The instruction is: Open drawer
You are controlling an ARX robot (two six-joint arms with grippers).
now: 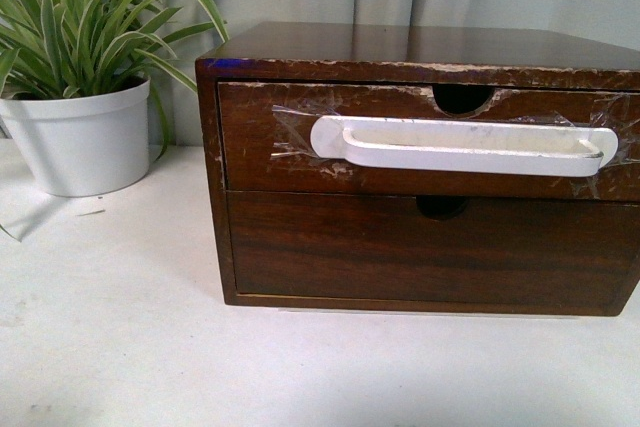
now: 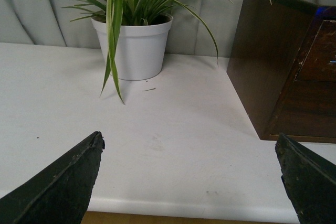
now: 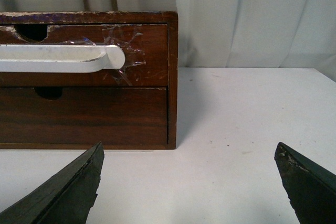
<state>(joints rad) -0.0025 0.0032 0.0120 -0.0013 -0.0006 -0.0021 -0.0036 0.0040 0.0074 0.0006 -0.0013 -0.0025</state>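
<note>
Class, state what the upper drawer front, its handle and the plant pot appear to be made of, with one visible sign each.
Drawer: dark brown wood, slightly glossy; grain streaks and chipped pale edges. Handle: white, probably plastic; smooth, moulded, taped on. Plant pot: white, matte; plastic or ceramic, unclear.

The drawer sits shut in the top slot of the cabinet, flush above the plain one. It is dark brown, chipped along its upper edge, with a half-round notch and a long white handle taped across its front.
</note>
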